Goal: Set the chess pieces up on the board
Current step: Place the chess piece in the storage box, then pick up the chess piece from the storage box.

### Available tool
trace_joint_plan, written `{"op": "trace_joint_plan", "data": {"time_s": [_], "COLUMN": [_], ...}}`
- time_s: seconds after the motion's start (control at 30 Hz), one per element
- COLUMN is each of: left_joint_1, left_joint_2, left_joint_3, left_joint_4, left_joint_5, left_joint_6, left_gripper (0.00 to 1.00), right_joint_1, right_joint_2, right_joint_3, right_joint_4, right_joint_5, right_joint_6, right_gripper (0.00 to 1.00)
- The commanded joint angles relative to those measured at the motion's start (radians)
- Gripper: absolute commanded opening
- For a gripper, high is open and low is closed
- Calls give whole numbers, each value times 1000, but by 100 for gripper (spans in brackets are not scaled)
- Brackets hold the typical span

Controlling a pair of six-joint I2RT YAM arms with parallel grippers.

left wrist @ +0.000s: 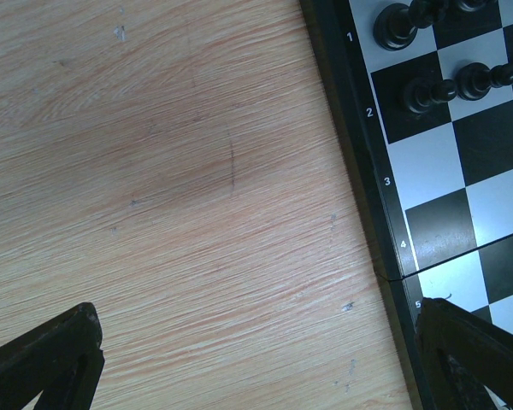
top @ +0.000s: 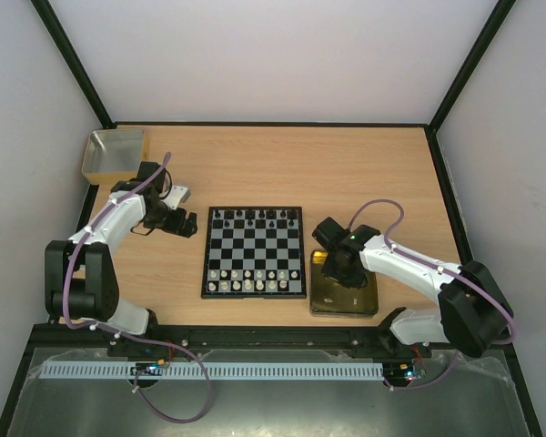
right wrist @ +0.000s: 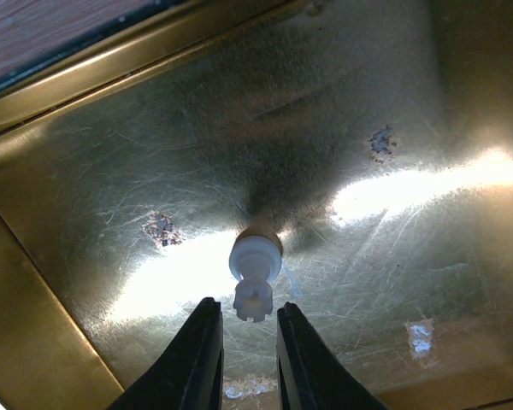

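The board [top: 255, 250] lies mid-table. Black pieces [top: 255, 217] line its far rows and white pieces [top: 255, 280] its near rows. My right gripper [top: 335, 267] hangs over the gold tray [top: 346, 300]. In the right wrist view its fingers [right wrist: 203, 359] stand slightly apart around the gripper's gap [right wrist: 250, 314], and a white rook [right wrist: 255, 273] lies on the tray [right wrist: 368, 128] just ahead of the tips, with small gaps on both sides. My left gripper [top: 189, 225] is wide open and empty [left wrist: 261, 359] over bare table beside the board's left edge [left wrist: 462, 196], near black pieces [left wrist: 427, 92].
A yellowish square box [top: 116, 153] stands at the far left corner of the table. The gold tray sits right against the board's near right side. Black frame posts rise at the table's back corners.
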Motion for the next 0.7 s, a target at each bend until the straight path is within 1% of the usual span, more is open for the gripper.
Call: {"op": "trace_joint_plan", "data": {"time_s": [0.0,0.43,0.67], "left_joint_1": [3,0,-4], "left_joint_2": [12,13,13], "left_joint_3": [-11,-11,-11], "left_joint_4": [-4,-3,-3], "left_joint_5": [5,0,-3], "left_joint_6": [-4,-9,-10], "left_gripper": [99,99,99], "right_joint_1": [5,2,-24], "right_joint_2": [2,31,34], "right_joint_3": [8,-13,-13], "right_joint_4": [6,30,25], "right_joint_5": [31,58,82], "right_joint_6": [-5,-4,-18], "right_gripper": [17,17,16]}}
